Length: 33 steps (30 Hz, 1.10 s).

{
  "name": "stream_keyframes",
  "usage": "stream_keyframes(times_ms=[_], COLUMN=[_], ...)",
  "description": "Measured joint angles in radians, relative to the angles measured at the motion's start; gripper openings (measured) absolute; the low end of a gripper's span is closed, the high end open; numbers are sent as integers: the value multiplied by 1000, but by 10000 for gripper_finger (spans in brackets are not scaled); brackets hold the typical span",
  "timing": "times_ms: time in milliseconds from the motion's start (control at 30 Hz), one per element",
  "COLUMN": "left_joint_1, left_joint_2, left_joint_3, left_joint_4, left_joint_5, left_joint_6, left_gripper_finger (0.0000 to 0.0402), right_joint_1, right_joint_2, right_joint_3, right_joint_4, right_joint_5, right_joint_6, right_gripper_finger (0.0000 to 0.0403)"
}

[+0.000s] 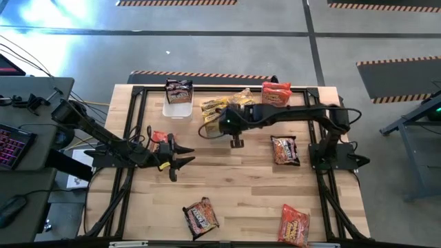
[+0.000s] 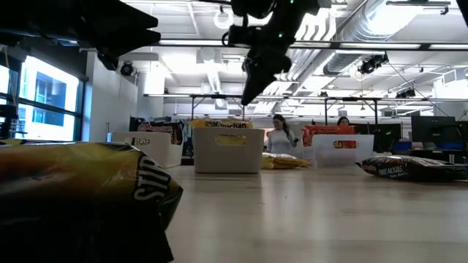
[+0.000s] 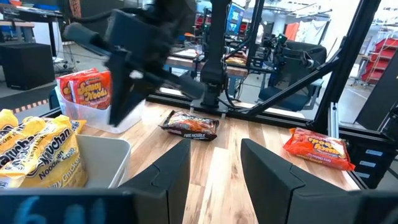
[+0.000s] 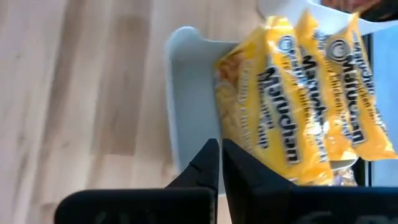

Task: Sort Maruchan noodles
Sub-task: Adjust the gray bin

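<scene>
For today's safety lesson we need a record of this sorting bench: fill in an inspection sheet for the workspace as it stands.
Surface: wooden table in a black frame.
Job's things: yellow packets upright in the middle bin; dark packet in the left bin; red packets at the right bin; loose on the table, two dark packets and two red packets.
Clutter: nothing seen.
Grippers: left tool open, empty, above the table; right tool shut, empty, above the middle bin's edge.
Cables: cables run to the desk on the left.
Surroundings: keyboard on that desk; two people beyond the table.
</scene>
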<state>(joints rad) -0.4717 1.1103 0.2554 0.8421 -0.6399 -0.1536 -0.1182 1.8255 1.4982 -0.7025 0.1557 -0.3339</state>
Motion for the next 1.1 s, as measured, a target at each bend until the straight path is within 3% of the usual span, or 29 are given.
stream_keyframes(times_ms=[600,933,1100], left_joint_1=[0,0,0], left_joint_2=[0,0,0], left_joint_3=[0,0,0], left_joint_4=[0,1,1], left_joint_5=[0,0,0], left_joint_6=[0,0,0], left_gripper_finger=[131,131,131], right_joint_1=[-28,-1,18], right_joint_2=[119,118,118], right_joint_3=[0,0,0], right_joint_4=[-52,-61,-48], right_joint_5=[-4,-152,-164], right_joint_6=[17,65,65], right_gripper_finger=[0,0,0])
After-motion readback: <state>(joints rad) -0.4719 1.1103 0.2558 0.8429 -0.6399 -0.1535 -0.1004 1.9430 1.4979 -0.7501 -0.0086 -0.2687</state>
